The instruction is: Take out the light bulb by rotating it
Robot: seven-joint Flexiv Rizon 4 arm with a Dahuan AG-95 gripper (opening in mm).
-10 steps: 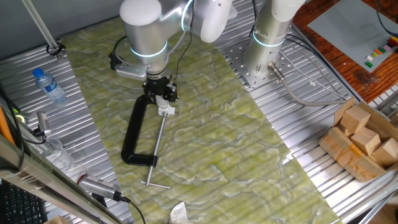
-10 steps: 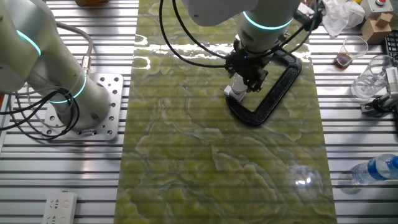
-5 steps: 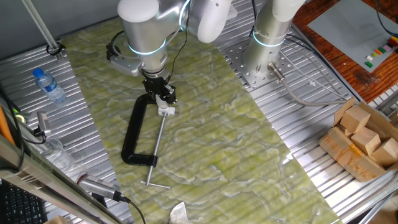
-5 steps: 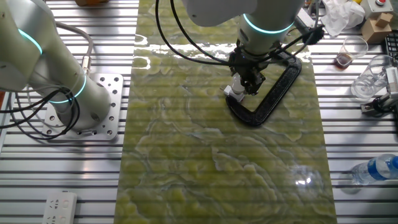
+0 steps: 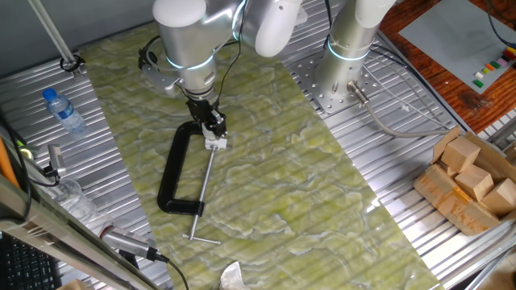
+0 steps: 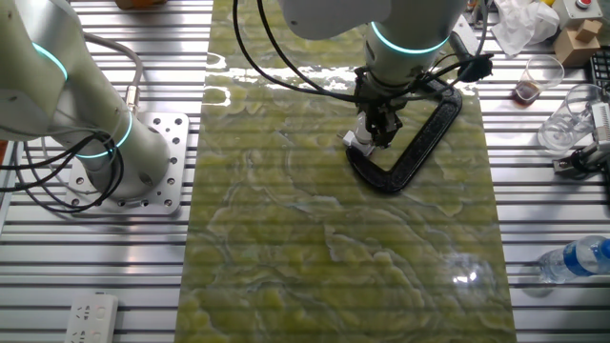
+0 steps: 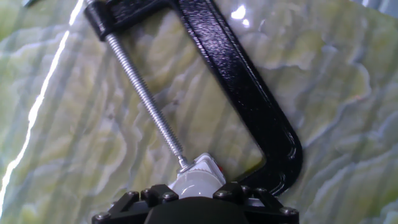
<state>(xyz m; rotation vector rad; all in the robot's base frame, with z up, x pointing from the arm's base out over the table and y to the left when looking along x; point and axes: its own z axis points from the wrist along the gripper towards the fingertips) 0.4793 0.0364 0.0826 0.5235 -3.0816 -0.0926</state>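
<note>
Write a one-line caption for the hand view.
Gripper closed around the white bulb, whose socket is pinned by the black C-clamp on a green mat.

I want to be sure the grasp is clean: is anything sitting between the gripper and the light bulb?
Nothing visible does. In the hand view the gripper sits right over the light bulb, with no object between them. The black C-clamp curves around beside it and its screw meets the white socket piece below the bulb.

Black C-clamp (image 7: 249, 93), white light bulb (image 7: 194, 185), green-veined marbled mat (image 5: 274, 185).
</note>
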